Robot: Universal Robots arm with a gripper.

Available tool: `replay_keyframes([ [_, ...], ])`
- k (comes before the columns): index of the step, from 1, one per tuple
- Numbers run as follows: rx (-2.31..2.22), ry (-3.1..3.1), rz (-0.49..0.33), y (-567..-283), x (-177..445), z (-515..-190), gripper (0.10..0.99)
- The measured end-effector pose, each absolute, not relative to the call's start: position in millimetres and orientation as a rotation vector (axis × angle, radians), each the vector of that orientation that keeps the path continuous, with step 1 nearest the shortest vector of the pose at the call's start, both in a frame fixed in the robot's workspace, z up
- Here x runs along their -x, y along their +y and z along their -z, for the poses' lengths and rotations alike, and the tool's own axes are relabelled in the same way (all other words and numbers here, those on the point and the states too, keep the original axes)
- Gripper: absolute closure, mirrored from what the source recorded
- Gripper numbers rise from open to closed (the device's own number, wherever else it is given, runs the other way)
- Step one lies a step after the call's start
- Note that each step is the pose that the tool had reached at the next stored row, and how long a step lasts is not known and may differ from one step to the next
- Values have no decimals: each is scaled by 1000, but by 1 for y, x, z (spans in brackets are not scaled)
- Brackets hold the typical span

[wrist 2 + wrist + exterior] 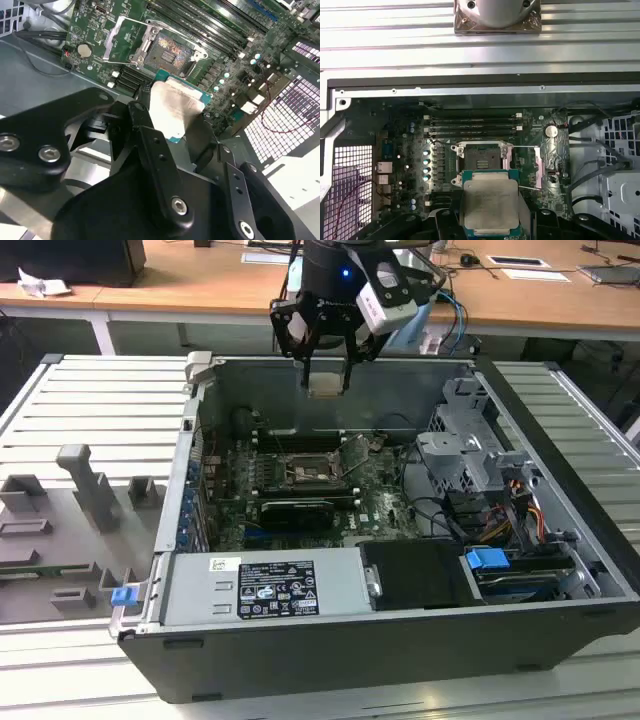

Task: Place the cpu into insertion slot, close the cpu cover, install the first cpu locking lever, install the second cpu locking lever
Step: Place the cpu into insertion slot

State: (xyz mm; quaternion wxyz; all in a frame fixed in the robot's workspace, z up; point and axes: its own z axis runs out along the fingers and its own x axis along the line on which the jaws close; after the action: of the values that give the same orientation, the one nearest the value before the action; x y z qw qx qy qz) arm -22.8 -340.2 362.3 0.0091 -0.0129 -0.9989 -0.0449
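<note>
Over the open case (330, 665), gripper (325, 378) clamps the cpu (489, 207).

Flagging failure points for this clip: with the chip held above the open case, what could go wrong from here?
1. The cpu hangs in the gripper above the insertion slot, gripped at its edges; it could slip and drop onto the board.
2. The slot's contacts lie exposed; a tilted or offset landing might damage them.
3. The cpu cover stands open beside the slot, so the gripper could catch it while descending.
</note>
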Motion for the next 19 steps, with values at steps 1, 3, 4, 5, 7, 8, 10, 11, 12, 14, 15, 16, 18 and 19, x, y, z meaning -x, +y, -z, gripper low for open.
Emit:
replay_keyframes([
  [1,59,-3120,140,-340,23,-362,561],
  [3,136,-3120,141,-340,23,-362,561],
  [4,203,-3118,142,-340,23,-361,561],
  [5,225,-3117,142,-340,23,-361,561],
  [7,246,-3116,142,-340,23,-359,561],
  [8,247,-3116,142,-340,23,-358,561],
  [10,247,-3115,136,-340,23,-356,561],
  [11,248,-3115,135,-340,23,-356,561],
  [12,255,-3115,134,-340,23,-356,561],
  [14,280,-3114,134,-340,23,-356,561],
  [15,297,-3112,134,-340,23,-356,561],
  [16,316,-3111,134,-340,23,-356,561],
  [18,360,-3108,134,-340,23,-355,561],
  [19,374,-3107,134,-340,23,-355,561],
])
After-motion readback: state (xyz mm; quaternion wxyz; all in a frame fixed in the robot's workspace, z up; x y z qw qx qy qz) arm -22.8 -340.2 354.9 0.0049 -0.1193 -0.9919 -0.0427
